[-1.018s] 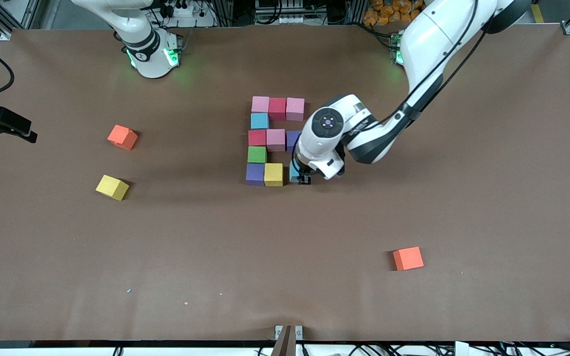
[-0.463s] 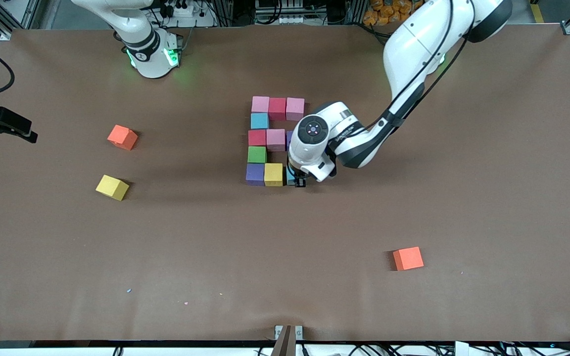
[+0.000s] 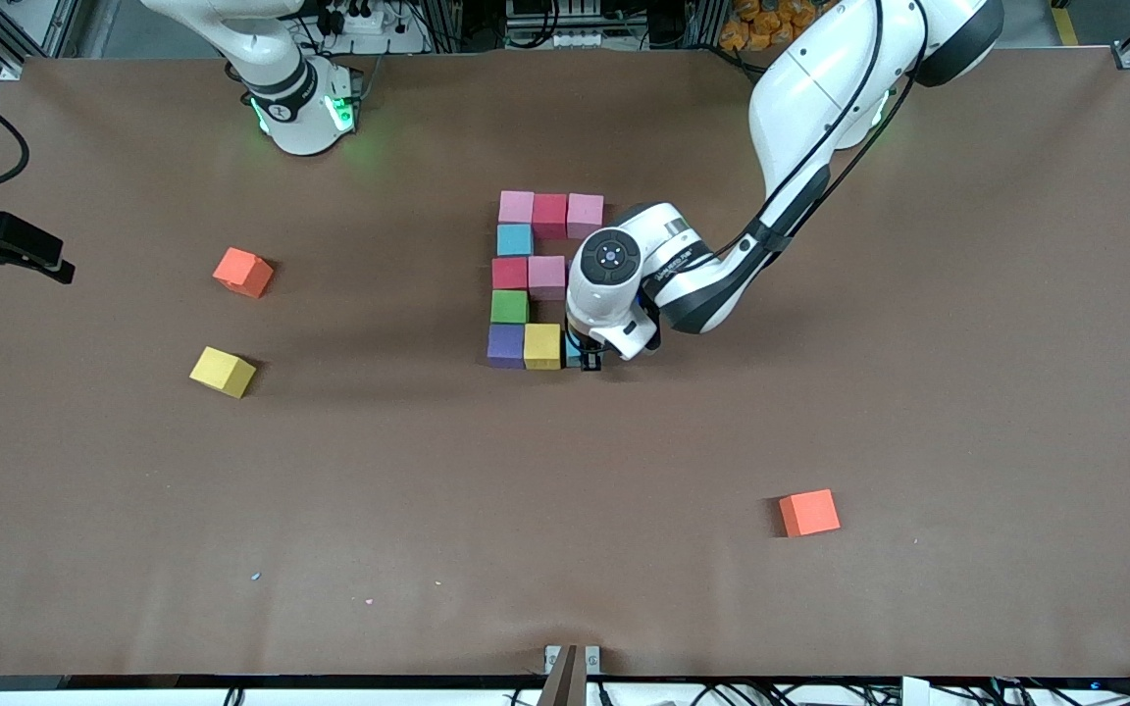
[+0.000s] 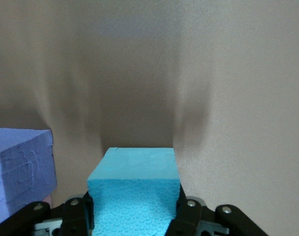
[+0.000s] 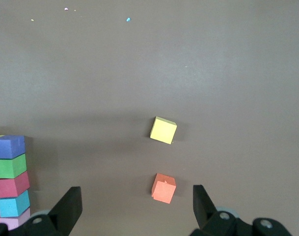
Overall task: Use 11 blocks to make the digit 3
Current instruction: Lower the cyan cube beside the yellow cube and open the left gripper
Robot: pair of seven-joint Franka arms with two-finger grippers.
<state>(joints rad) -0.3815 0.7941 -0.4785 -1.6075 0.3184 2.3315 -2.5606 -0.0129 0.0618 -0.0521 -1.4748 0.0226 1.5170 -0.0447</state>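
- The left gripper is down at the front-camera end of the digit 3, its fingers pinching a sky-blue block on two opposite faces.
- In the left wrist view that block fills the space between the pads, and a purple block stands just beside it with a narrow gap between.
- In the front view only a sliver of the held sky-blue block shows beside the yellow block; whether the two touch cannot be told, since the left wrist covers most of it.
- The rest of the figure lies on the table: a row of pink, red and pink farthest from the front camera, a second sky-blue cube below the first pink, then red and pink, then a green block, then purple and yellow in the row nearest the camera.
- The right gripper waits with its fingers spread wide and nothing between them, over the right arm's end of the table.
- Below it in the right wrist view lie a loose yellow cube and an orange cube, near each other but apart.
- A second orange cube sits alone, nearer the front camera and toward the left arm's end.
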